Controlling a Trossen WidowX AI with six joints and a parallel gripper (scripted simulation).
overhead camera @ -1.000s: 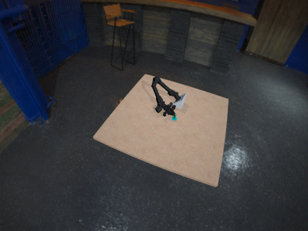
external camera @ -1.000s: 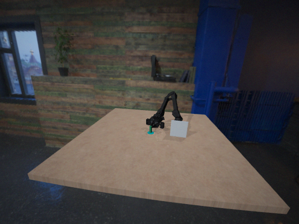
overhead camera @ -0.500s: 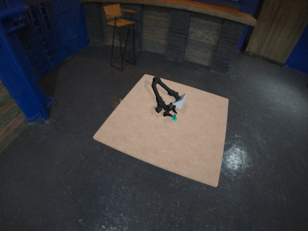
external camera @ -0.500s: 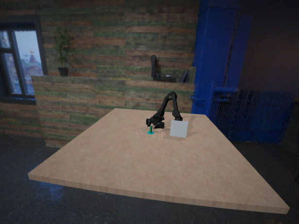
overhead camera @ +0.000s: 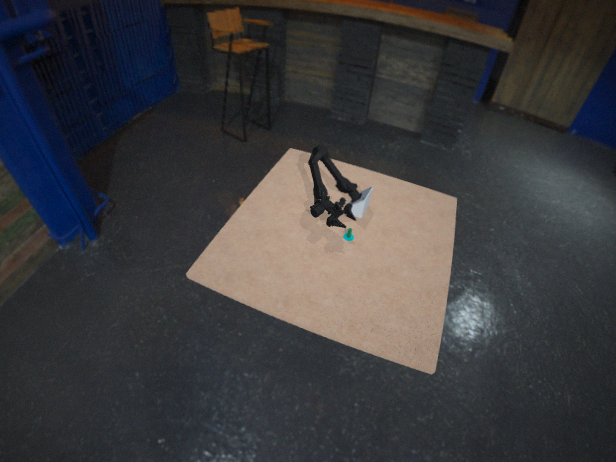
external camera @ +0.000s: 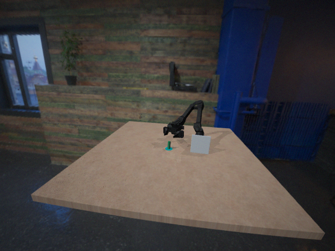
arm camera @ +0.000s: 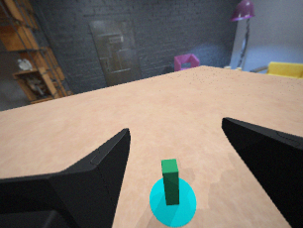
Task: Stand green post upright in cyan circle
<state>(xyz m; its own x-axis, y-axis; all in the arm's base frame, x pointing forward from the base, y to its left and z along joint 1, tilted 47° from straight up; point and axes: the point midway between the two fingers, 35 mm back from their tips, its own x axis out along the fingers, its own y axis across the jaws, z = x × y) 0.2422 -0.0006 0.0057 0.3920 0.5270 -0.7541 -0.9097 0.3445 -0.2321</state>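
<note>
The green post [overhead camera: 349, 232] [external camera: 169, 144] [arm camera: 170, 185] stands upright on the cyan circle [overhead camera: 348, 239] [external camera: 166, 149] [arm camera: 187, 210]. In the wrist view its foot is inside the circle, with cyan showing around it. My gripper [overhead camera: 350, 223] [external camera: 172, 133] [arm camera: 174, 127] is open and empty, its fingers wide apart. It is clear of the post, a little above the table and back toward the arm's base. In the wrist view the post shows between the two fingers with a gap on each side, beyond the gripper.
A white panel [overhead camera: 363, 202] [external camera: 200, 144] stands tilted on the table [overhead camera: 310, 290] [external camera: 163, 190] [arm camera: 74, 124], beside the arm's base and to one side of the post. The table's far edge shows in the wrist view.
</note>
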